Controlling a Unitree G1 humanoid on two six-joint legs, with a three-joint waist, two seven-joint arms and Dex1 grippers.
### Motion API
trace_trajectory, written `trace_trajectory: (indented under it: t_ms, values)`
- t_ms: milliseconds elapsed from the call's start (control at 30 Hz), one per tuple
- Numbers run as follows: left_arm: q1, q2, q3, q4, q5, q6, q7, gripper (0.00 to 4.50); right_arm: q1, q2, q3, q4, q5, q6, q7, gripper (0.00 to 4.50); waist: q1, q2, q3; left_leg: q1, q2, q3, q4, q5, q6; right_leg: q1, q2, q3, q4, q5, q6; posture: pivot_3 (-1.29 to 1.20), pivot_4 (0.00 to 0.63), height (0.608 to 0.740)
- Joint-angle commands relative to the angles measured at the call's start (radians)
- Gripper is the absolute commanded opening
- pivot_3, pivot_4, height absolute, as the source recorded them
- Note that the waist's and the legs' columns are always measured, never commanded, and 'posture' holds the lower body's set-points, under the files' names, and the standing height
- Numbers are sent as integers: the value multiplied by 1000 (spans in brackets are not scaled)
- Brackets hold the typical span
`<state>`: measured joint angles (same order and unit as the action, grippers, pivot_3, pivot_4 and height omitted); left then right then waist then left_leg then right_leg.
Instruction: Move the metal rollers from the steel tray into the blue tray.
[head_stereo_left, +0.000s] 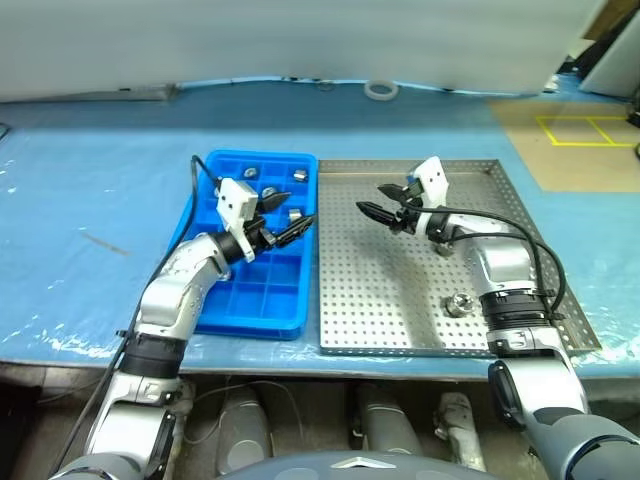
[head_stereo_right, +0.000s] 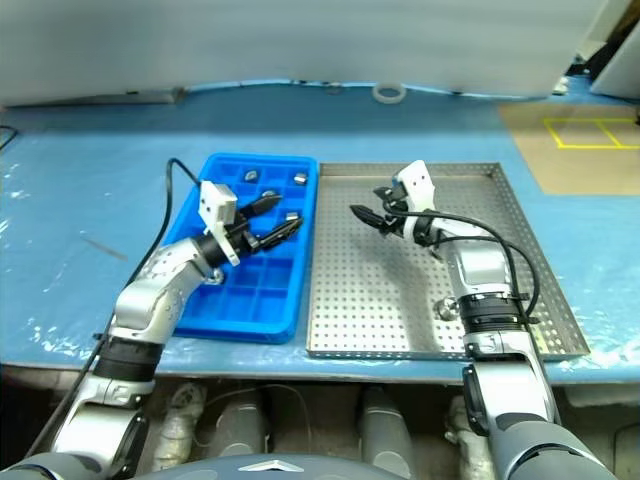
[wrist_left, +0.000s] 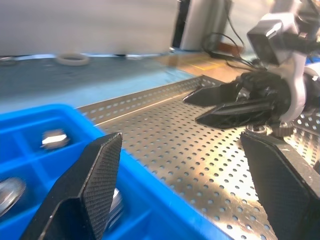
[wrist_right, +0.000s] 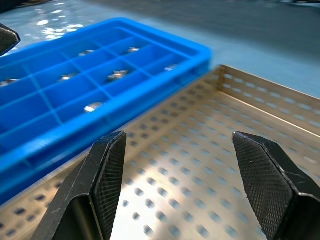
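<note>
On the pale blue tabletop (head_stereo_left: 80, 200) we see the steel tray (head_stereo_left: 400, 320), large and perforated, lying beside the narrower blue tray (head_stereo_left: 255, 310), their long sides touching. Our right hand (head_stereo_left: 385, 205) hangs over the steel tray's far half with its two black fingers spread apart and nothing between them, pointing toward the blue tray. Our left hand (head_stereo_left: 285, 220) hangs over the blue tray's far compartments, fingers likewise parted and empty, pointing toward the right hand; the two hands face each other across the trays' shared edge. Several metal rollers (head_stereo_left: 298, 176) sit in the blue tray's compartments, beyond and beneath the left hand. Two more rollers lie on the steel tray's floor, one partly under the right wrist and one beside its forearm. A white tape ring (head_stereo_left: 380, 90) rests on the tabletop well beyond both hands.
</note>
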<state>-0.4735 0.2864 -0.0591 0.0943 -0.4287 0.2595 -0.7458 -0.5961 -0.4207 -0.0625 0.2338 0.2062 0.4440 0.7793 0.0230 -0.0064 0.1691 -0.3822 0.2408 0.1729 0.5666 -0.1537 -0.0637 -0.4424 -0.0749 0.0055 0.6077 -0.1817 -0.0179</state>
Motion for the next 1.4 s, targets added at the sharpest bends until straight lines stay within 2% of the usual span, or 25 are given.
trace_trajectory:
  t_ms: [33, 333, 500, 533, 733, 867, 900, 967, 1400]
  values:
    - [-101, -39, -27, 128, 38, -66, -53, 4000, 70, -53, -78, -158, 48, 55, -36, 3577, -10, 0, 0, 0, 0, 0, 0, -1, 2, 0, 0, 0, 0, 0, 0, -376, 150, 740]
    - [-334, -177, -79, 525, 161, -234, -137, 4000, 307, -154, -192, -391, 73, 166, -132, 3577, -71, 1, 0, -1, -1, 3, 7, -6, 10, 1, 0, 6, -2, 0, 1, -582, 150, 740]
    - [-440, -250, -72, 696, 204, -298, -144, 4000, 386, -168, -229, -475, 95, 206, -168, 3577, -110, 1, 0, -2, -3, 4, 13, -9, 15, 2, 0, 9, -4, 1, 4, -643, 150, 740]
    - [-460, -262, -73, 734, 216, -312, -142, 4000, 396, -169, -235, -488, 100, 213, -175, 3577, -118, 0, 0, -2, -3, 4, 13, -9, 15, 2, 0, 9, -5, -3, 11, -643, 150, 740]
    - [-585, -334, -70, 951, 302, -382, -69, 4000, 442, -172, -253, -538, 120, 228, -206, 3577, -162, 1, 0, -5, -5, 4, 14, -11, 19, 2, 0, 8, -9, -3, 13, -682, 150, 740]
    - [-644, -363, -51, 1043, 335, -395, 12, 4000, 460, -175, -257, -555, 130, 230, -223, 3577, -198, 2, -1, -11, -6, 3, 14, -14, 23, 3, -1, 5, -20, 1, 18, -712, 150, 740]
    - [-657, -368, -44, 1064, 343, -399, 42, 4000, 464, -175, -257, -563, 131, 230, -230, 3577, -204, 2, -1, -13, -7, 3, 15, -15, 25, 3, -2, 5, -21, 5, 13, -720, 150, 740]
    - [-679, -378, -30, 1097, 353, -412, 88, 4000, 473, -173, -261, -581, 136, 235, -240, 3577, -221, 2, -1, -14, -10, 3, 16, -16, 30, 4, -5, 4, -23, 6, 11, -739, 150, 740]
    - [-702, -435, 14, 1178, 397, -425, 114, 4000, 621, -168, -345, -729, 178, 287, -299, 3577, -295, 3, -1, -25, -21, 2, 24, -25, 49, 10, -21, -4, -37, 4, 14, -849, 150, 740]
